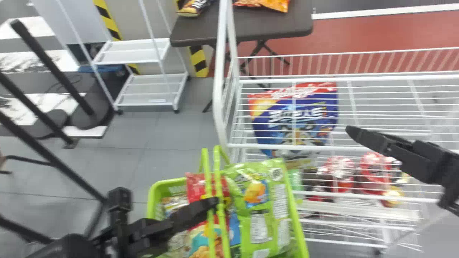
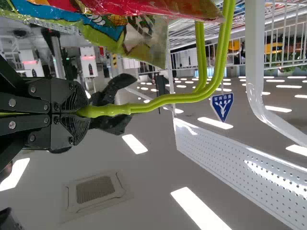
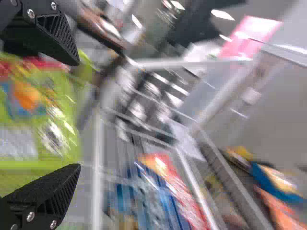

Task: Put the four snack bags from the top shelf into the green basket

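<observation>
Lime green basket [image 1: 152, 200], so here's my count. One basket, two thin handles [image 1: 219, 172] standing up side by side, and at least four snack bags inside, though they overlap too much for me to get an exact number. It's right by the near left corner of the one white wire rack [image 1: 218, 86].

The bags I can make out: one big green bag [image 1: 260, 211], one red bag [image 1: 195, 182], one bag with teal and cookie-brown art [image 1: 204, 240], and a pale bag [image 1: 174, 204] over by the left wall. The green one is the star tbh, shiny, with an orange picture on a blue patch plus white label panels, and its upper end pokes past the rim.

Two tools: the left tool [image 1: 211, 203] is clamped on the handles over the basket, the right tool [image 1: 362, 135] is over the rack with its fingers spread apart.

Under the rack's top wires there's one big blue bag [image 1: 297, 118], and lower down two red-and-white packs. Further back, one dark counter [image 1: 244, 36] with at least three bags on it, and one white cart [image 1: 143, 77] next to it.
</observation>
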Available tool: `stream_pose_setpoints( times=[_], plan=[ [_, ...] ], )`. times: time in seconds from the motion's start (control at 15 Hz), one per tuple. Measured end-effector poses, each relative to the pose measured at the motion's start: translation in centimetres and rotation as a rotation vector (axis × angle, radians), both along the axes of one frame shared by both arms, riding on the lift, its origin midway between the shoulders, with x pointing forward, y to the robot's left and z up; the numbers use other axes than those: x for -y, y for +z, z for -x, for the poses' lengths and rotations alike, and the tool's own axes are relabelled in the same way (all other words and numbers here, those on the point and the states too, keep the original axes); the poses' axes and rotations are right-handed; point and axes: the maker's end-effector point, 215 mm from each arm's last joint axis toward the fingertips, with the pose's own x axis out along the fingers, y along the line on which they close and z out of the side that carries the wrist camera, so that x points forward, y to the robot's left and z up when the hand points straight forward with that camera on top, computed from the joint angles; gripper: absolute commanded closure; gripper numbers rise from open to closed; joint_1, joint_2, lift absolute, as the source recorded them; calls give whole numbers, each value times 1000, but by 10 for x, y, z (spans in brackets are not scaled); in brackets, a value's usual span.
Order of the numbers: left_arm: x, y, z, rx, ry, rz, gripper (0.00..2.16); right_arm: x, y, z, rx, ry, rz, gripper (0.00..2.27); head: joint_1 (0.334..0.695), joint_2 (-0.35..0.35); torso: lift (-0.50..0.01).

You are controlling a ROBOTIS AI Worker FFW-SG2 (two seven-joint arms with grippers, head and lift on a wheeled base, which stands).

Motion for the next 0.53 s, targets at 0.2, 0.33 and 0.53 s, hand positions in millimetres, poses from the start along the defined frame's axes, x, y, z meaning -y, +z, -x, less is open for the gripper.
stream_pose_setpoints(
  times=[0.2, 0.33, 0.53],
  plan=[
    [2, 1, 0, 2, -4, 1, 2145, 74, 8, -34, 319, -301, 372, 43, 695, -81, 0],
    [2, 1, 0, 2, -5, 3, 2145, 86, 5, -31, 410, -363, 499, 43, 695, -100, 0],
    [2, 1, 2, 1, -4, 7, 2145, 96, -9, -20, 468, -403, 532, 46, 695, -118, 0]
  ],
)
